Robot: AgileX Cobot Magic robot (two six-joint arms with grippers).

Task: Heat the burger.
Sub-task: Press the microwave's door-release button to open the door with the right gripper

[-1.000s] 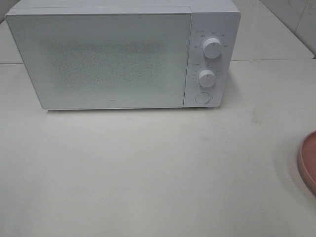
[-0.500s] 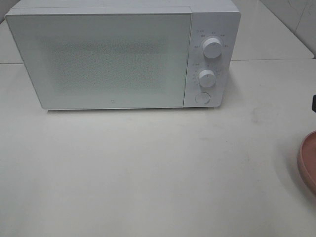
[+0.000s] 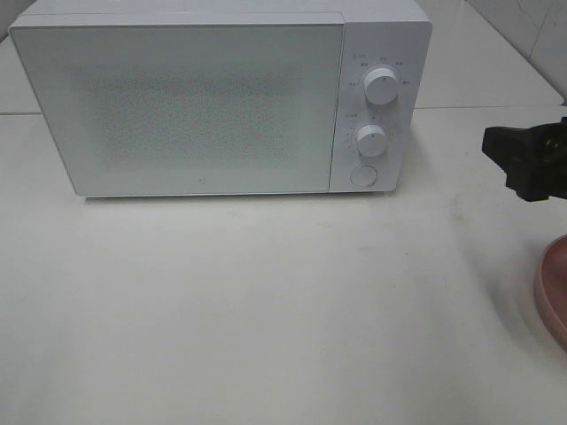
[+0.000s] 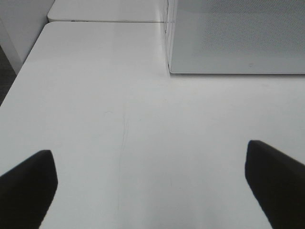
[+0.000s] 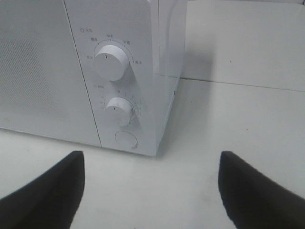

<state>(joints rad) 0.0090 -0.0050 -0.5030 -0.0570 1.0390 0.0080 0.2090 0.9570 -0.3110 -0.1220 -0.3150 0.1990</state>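
Note:
The burger is out of view in every frame. A white microwave (image 3: 177, 106) stands at the back of the table with its door shut; its control panel has two knobs (image 3: 381, 87) and a round button (image 3: 363, 175). My right gripper (image 3: 516, 161) hangs at the right edge of the exterior view, to the right of the panel. It is open with nothing between its fingers (image 5: 47, 191), and it faces the knobs (image 5: 110, 62) and button (image 5: 126, 140). My left gripper (image 4: 152, 186) is open and empty over bare table, near the microwave's left front corner (image 4: 171, 71).
The rim of a salmon-pink plate (image 3: 554, 292) shows at the right edge of the table, just below my right gripper. The white table (image 3: 266, 310) stretches in front of the microwave. A table seam (image 5: 238, 83) runs behind the microwave's right side.
My right gripper has come into the exterior view from the right edge and moved left toward the microwave's control panel. The microwave and the plate have not moved.

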